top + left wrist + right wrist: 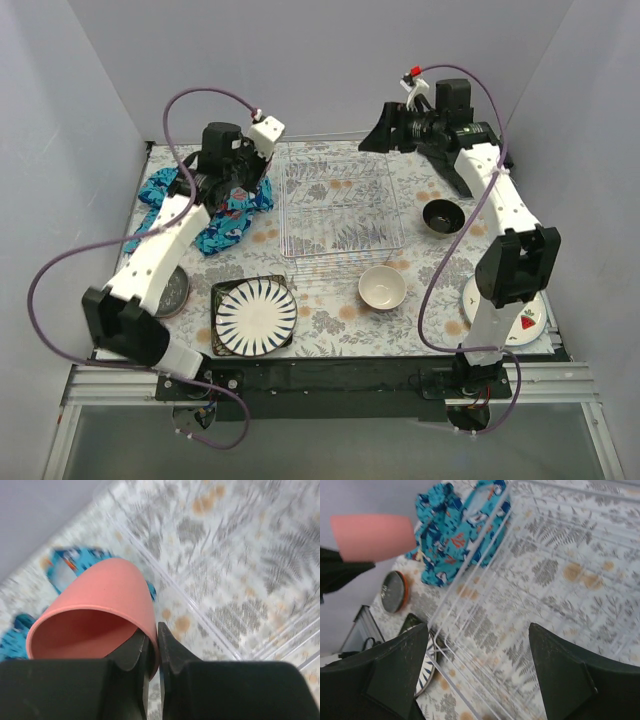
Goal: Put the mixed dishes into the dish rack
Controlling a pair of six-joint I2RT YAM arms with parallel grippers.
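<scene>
My left gripper (156, 645) is shut on the wall of the pink cup (95, 610), one finger inside and one outside. The cup is held off the table on its side, next to the left rim of the dish rack (200, 615). From the right wrist the cup (372, 537) shows in the air at upper left. The white wire dish rack (283, 215) stands mid-table. My right gripper (415, 155) hangs open over its back right corner, nothing between its fingers (395, 670).
A cream bowl (382, 288) stands in front of the rack and a dark bowl (441, 216) right of it. A striped plate (256, 316) lies on a dark square plate (222, 293). The watermelon plate (525, 318) lies under the right arm. A black dish on an orange plate (172, 292) and a blue cloth (230, 215) are at left.
</scene>
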